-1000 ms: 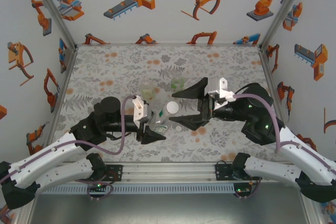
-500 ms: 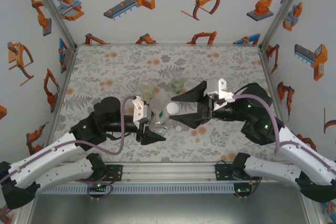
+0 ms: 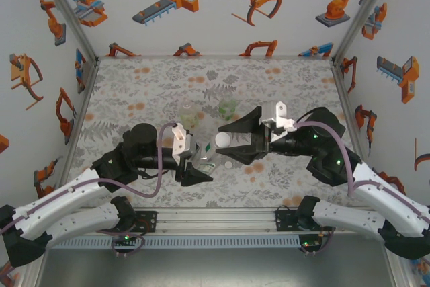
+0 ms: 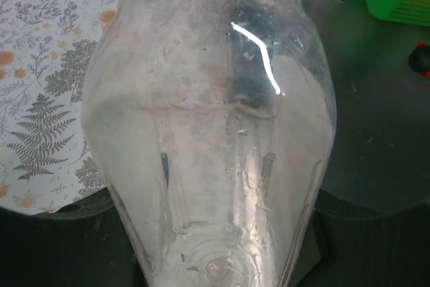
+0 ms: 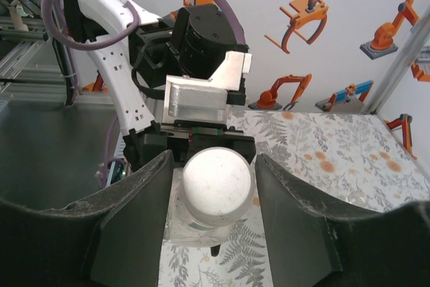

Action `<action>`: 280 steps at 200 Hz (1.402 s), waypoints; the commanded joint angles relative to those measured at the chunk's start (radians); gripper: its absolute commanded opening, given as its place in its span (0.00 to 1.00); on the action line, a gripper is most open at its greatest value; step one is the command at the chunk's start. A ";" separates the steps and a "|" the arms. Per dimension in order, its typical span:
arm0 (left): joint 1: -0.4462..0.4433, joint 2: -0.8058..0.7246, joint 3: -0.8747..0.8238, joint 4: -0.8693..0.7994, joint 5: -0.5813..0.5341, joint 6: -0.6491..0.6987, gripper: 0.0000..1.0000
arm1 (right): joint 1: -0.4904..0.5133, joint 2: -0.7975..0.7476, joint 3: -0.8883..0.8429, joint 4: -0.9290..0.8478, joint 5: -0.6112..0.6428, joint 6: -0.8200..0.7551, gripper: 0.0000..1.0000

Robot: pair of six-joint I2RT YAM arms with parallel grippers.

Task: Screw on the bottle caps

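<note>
Table (image 3: 134, 85) carries the work at its middle: the left pincer (image 3: 196, 164) is clamped tight on the colourless bottle (image 4: 208, 132), tilting its neck rightward so the mouth is reachable. The right pincer (image 5: 213, 158) stands partly open, jaws flanking the white cap (image 3: 220, 140) on that neck with slim gaps, likely lining up to grip and twist. A spare cap (image 3: 229, 165) lies on the table just beside.

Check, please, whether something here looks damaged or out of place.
The clear bottle in the left end effector seems creased across its body, as if squeezed. One small white cap lies loose on the mat near that bottle, not on any neck.
</note>
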 commanded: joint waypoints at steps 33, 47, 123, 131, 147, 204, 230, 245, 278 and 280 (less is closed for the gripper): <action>-0.001 0.004 0.037 0.028 0.031 -0.009 0.00 | 0.005 -0.013 -0.013 0.040 0.001 -0.018 0.48; 0.000 0.006 0.038 0.028 0.031 -0.007 0.00 | 0.005 -0.016 -0.015 0.044 0.004 -0.018 0.44; -0.001 0.015 0.038 0.042 0.036 0.010 0.00 | 0.005 -0.040 -0.031 0.098 0.040 0.101 0.27; -0.001 0.015 0.038 0.042 0.038 0.016 0.00 | 0.004 -0.040 -0.030 0.092 0.046 0.117 0.26; -0.001 0.016 0.036 0.047 0.046 0.030 0.00 | 0.005 -0.042 -0.027 0.061 0.058 0.129 0.24; -0.003 0.000 0.030 0.031 0.066 0.089 0.00 | 0.005 -0.044 -0.016 -0.059 0.093 0.135 0.23; -0.002 0.004 0.035 0.017 0.062 0.115 0.00 | 0.005 -0.038 -0.018 -0.062 0.075 0.156 0.23; -0.002 0.007 0.034 0.024 0.060 0.119 0.00 | 0.005 -0.038 -0.018 -0.061 0.070 0.160 0.23; -0.003 0.022 0.037 0.053 0.049 0.105 0.00 | 0.005 -0.039 -0.021 -0.054 0.050 0.162 0.22; -0.002 0.023 0.037 0.054 0.049 0.105 0.00 | 0.005 -0.038 -0.021 -0.053 0.047 0.162 0.23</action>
